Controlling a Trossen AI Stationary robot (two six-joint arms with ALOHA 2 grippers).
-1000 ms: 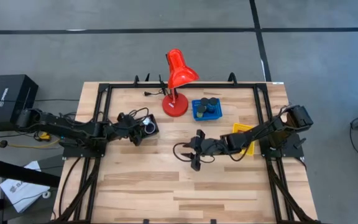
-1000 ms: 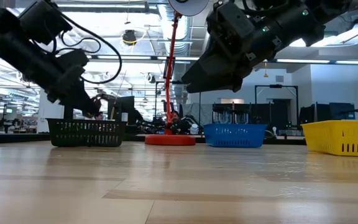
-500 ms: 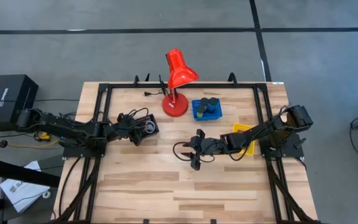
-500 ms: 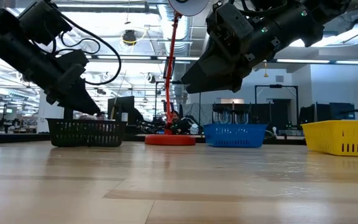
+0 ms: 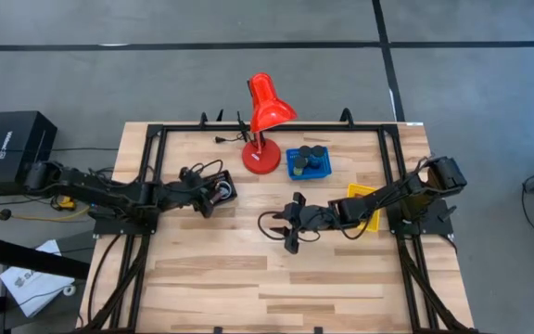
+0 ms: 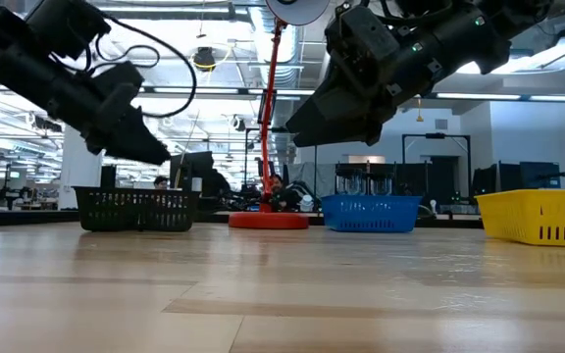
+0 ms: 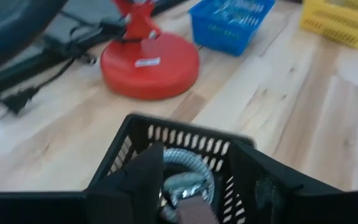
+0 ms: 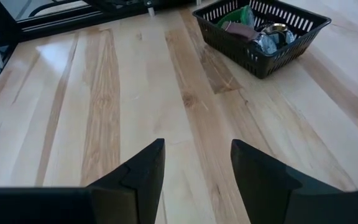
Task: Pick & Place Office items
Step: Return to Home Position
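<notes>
Front of bench: bare planks of the wooden table (image 6: 282,294), nearest the low camera. Next back, the right gripper (image 8: 197,146) hangs above the middle of the table, off the surface, angled down toward the left half. Its fingers (image 8: 145,171) are spread wide, claw released, and only wood grain shows through the gap. Its arm comes in from the right side and passes over the yellow basket (image 6: 542,216), which stands near the right edge; its contents cannot be made out. At about the same depth on the left half, the left gripper (image 7: 197,152) hovers over the black basket (image 6: 135,209), clear of its rim in the low view and pointing into it at a slant. Its fingers are apart, claw released, with the inside of the basket showing between them. Some of the office items lie together in the black basket: a silvery coiled band (image 7: 185,174), a green piece (image 8: 242,15) and a brown piece (image 8: 237,27). Farther back, the blue basket (image 5: 295,173) stands right of centre and holds several dark round-topped pieces (image 5: 310,155), upright in the low view. Just beside it on the left, not touching, is the round base of the red desk lamp (image 5: 260,158); a thin stem rises to the shade above. Farthest back, a black plug (image 7: 14,102) lies on the wood near the rear rail.
</notes>
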